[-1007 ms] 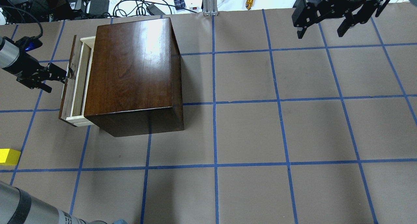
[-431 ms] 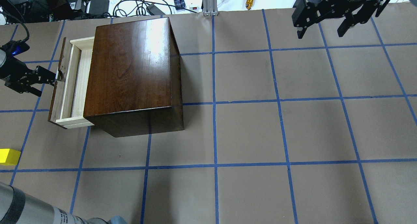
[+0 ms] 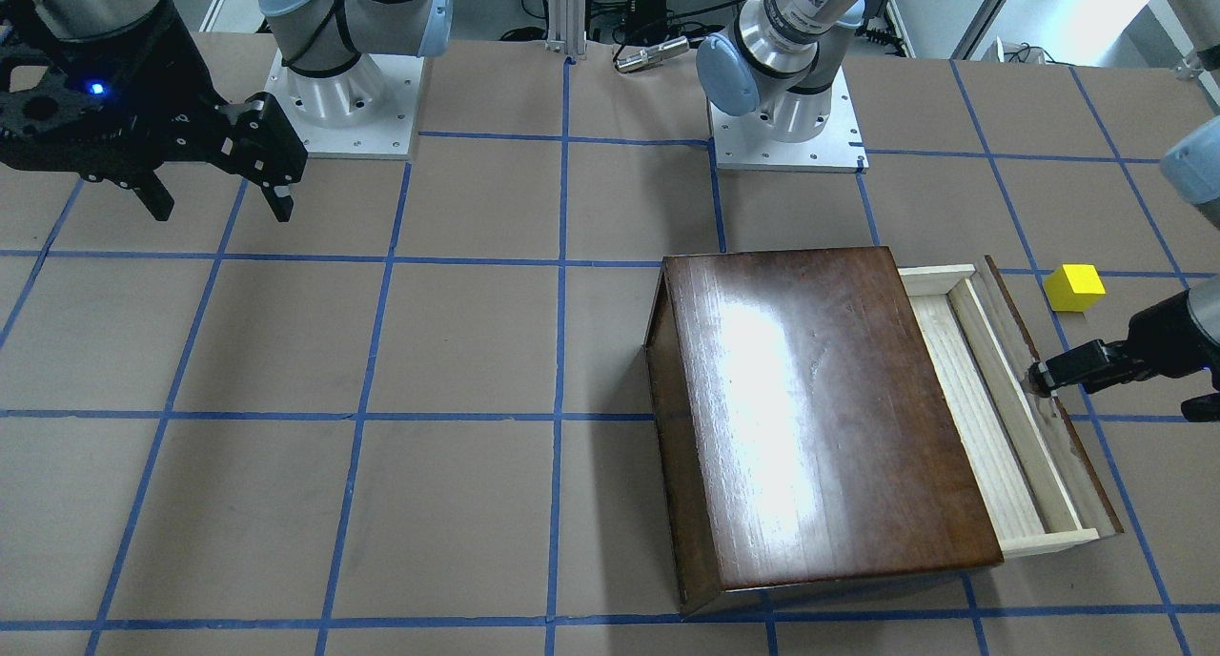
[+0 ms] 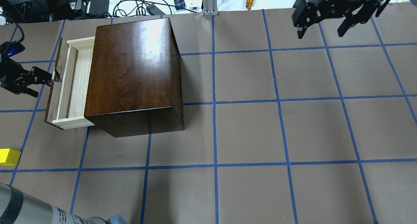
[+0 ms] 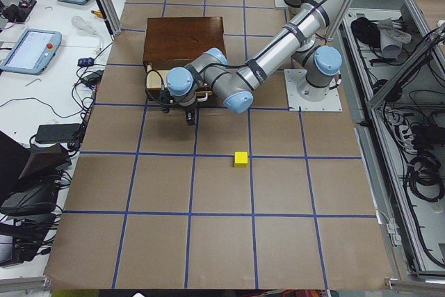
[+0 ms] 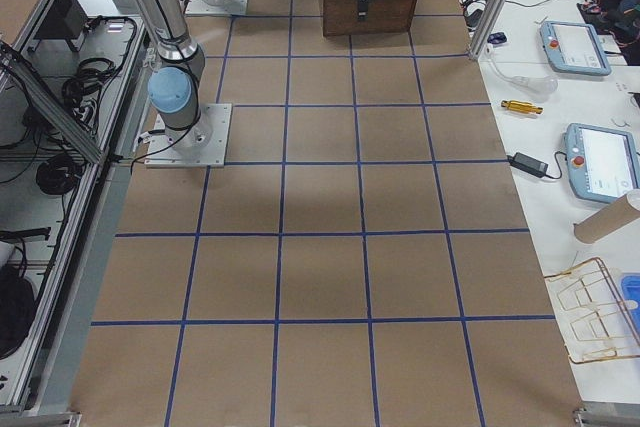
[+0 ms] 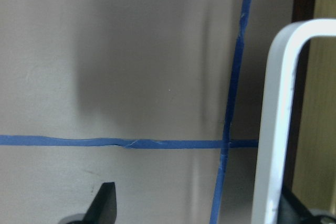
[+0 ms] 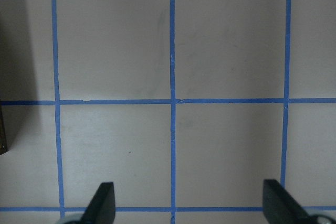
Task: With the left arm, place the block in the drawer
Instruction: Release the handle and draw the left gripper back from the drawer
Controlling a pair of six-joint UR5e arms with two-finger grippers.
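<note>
The yellow block (image 4: pixel 9 156) lies on the table at the near left edge, apart from the cabinet; it also shows in the front view (image 3: pixel 1074 287) and the left view (image 5: pixel 240 159). The drawer (image 4: pixel 73 84) stands pulled out of the dark-brown cabinet (image 4: pixel 130 71), and its pale tray is empty. My left gripper (image 4: pixel 44 88) is at the drawer front, jaws apart, with one finger against the metal pull (image 7: pixel 275 129). My right gripper (image 4: pixel 322 30) is open and empty above the far right of the table.
Blue tape lines grid the brown table (image 4: pixel 247 133). Cables and small devices (image 4: pixel 136 4) lie beyond the far edge. The arm bases (image 3: pixel 786 122) stand behind the cabinet in the front view.
The drawer has slid farther out of the cabinet to the left, and my left gripper has moved left with its pull. The block and the right arm have not moved.
</note>
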